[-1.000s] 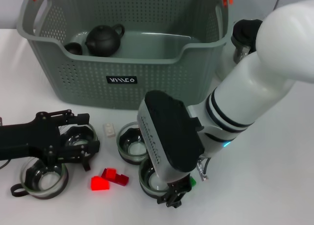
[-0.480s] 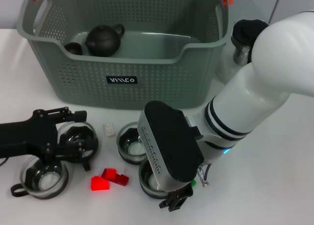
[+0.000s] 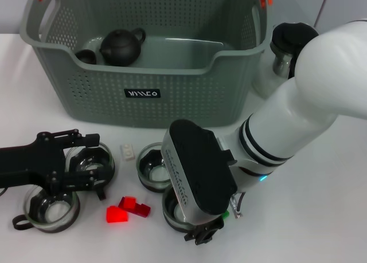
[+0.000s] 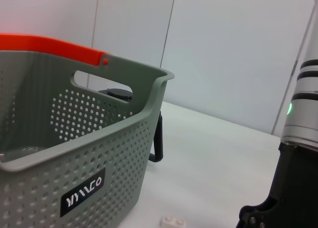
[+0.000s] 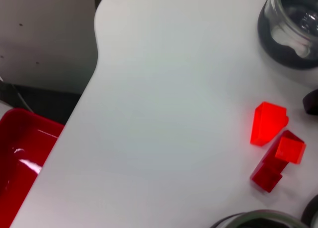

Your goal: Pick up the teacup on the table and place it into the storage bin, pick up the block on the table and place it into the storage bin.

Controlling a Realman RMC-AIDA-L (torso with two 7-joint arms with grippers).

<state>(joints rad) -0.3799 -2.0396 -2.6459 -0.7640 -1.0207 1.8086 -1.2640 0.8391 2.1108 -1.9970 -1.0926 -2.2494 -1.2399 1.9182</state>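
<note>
The grey storage bin stands at the back, and its wall with the black label fills the left part of the left wrist view. Several glass teacups stand in front of it. My left gripper is open, held above the teacup at the left. My right gripper hangs over another teacup near the front edge, hiding most of it. Two red blocks lie between the arms and show again in the right wrist view. A small white block lies by the bin.
A black teapot and a small dark cup sit inside the bin. More glass teacups stand at the front left and centre. A dark-lidded glass pot stands right of the bin. A green block peeks out beside my right arm.
My left gripper has slid slightly back to the left above its teacup. My right arm has dipped a little.
</note>
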